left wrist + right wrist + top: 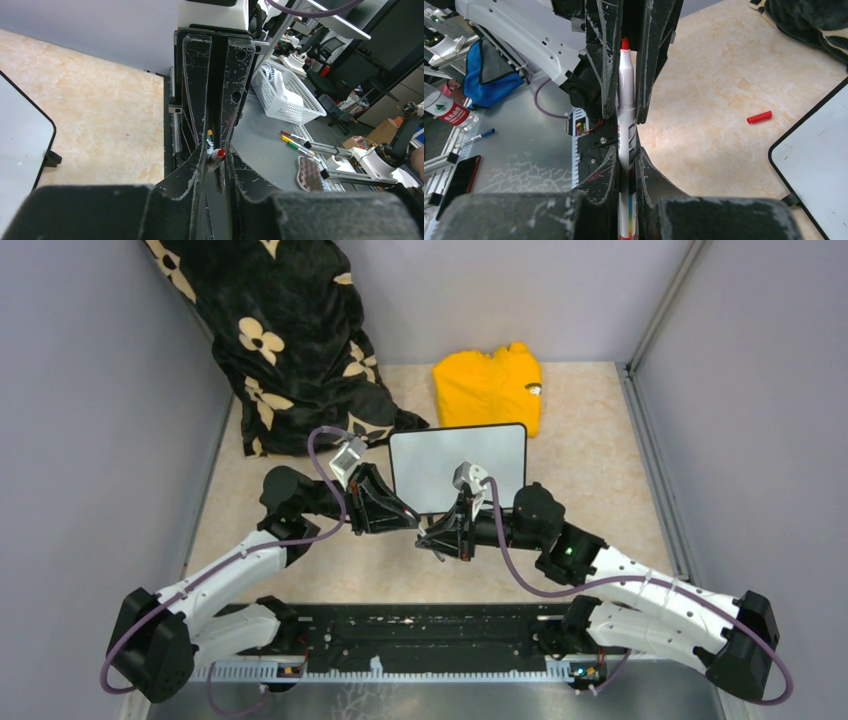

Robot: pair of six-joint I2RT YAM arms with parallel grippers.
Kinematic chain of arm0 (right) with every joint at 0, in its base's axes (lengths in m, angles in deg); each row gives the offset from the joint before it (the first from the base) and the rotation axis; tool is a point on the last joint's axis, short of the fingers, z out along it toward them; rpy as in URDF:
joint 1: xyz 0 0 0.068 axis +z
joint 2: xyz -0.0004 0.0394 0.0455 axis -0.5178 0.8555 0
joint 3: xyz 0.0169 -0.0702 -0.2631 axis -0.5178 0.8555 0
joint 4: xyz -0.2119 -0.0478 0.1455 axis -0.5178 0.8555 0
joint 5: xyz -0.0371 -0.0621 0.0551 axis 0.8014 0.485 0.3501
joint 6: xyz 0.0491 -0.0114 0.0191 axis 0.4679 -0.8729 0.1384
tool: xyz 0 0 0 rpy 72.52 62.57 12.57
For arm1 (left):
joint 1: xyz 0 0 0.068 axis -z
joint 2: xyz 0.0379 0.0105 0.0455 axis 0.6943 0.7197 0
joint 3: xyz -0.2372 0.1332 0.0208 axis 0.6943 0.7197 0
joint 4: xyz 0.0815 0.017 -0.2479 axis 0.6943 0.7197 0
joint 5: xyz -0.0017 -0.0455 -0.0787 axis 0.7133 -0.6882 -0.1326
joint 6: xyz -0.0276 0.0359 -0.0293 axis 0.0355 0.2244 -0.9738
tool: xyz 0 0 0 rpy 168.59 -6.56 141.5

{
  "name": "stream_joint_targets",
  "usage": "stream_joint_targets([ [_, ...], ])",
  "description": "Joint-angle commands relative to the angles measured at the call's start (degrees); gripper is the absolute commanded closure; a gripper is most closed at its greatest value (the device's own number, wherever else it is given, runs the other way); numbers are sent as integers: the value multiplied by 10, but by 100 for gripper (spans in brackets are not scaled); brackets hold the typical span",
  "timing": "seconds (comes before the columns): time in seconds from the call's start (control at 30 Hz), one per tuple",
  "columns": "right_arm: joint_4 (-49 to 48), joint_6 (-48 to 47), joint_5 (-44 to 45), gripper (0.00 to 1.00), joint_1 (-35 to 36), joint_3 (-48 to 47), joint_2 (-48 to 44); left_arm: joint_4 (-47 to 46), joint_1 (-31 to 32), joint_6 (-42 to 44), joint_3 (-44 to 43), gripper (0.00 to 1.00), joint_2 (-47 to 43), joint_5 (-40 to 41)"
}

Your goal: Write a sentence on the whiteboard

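A: Beige table, grey walls. The blank whiteboard sits mid-frame overhead. The right gripper pinches the uncapped marker.
B: The left gripper flanks its tip, grip unclear. A fumbled handover could drop it.

Overhead view: bright, even light from above. Soft shadows lie on the table under both arms. The whiteboard, beyond the pincers, shows a dull grey sheen without glare.

Wrist views: the base of the left pincer and of the right pincer is dark and blurred. The fingertips, and the marker between them, are sharp.
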Motion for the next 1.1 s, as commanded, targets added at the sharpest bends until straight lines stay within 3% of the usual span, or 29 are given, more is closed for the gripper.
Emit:
stream_joint_targets([
  [0.0,-35,1,3,100,-1,-13,5,-24,3,2,-8,79,-10,-10],
  [0.23,-34,3,3,100,-1,-12,7,-24,5,4,-6,99,-13,-9],
  [0.43,-29,15,10,98,-1,-16,4,-26,7,5,1,100,-20,8],
  [0.53,-27,26,21,64,-1,-23,-6,-34,6,-1,4,100,-23,33],
  [0.6,-22,34,35,50,-1,-33,-16,-59,6,-19,3,100,-20,51],
  [0.7,-13,50,79,44,-1,-45,-40,-77,7,-45,-8,100,-21,92],
  [0.93,-23,100,163,41,-2,-81,-86,-85,6,-74,-15,100,-56,271],
  [1.07,-15,121,174,40,-2,-120,-77,-93,7,-98,-30,100,-62,326],
])
